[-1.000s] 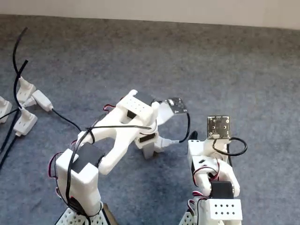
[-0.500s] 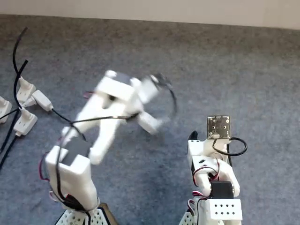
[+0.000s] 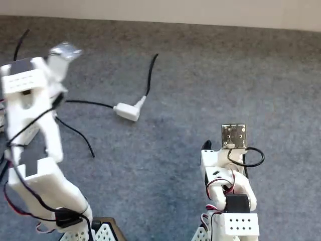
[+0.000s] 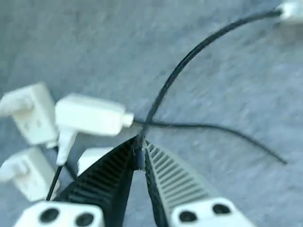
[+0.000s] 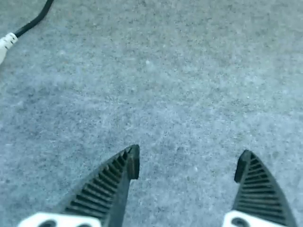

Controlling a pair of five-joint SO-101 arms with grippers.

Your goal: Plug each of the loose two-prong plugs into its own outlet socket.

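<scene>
Closest in, the right gripper (image 5: 188,156) hangs over grey carpet (image 5: 199,71) with its jaws spread wide and nothing between them. Further out, toward the left arm's side, a white plug (image 3: 126,111) lies flat on the carpet about mid-floor, between the two arms. Its body lies mostly crosswise. A short black tail curls off toward the far edge, and a thin black cord (image 3: 90,103) leaves the other end and heads for the left arm (image 3: 30,95). Furthest over, the left gripper (image 4: 140,144) is pinched tight on that black cord right at its tips, so it's got the wire, not the plug body. Just beside those tips sits a second white plug (image 4: 90,116), with a bunch of sockets (image 4: 29,113) right next to it. Whether that one is seated in anything is hard to tell. So the mid-floor plug lies well away from the left gripper, out toward the centre at the end of the held cord. The right gripper looks like the further one from it, while the left is practically on top of the sockets. Best guess is the plug needs bringing over to the sockets' side and its prongs lined up first.
</scene>
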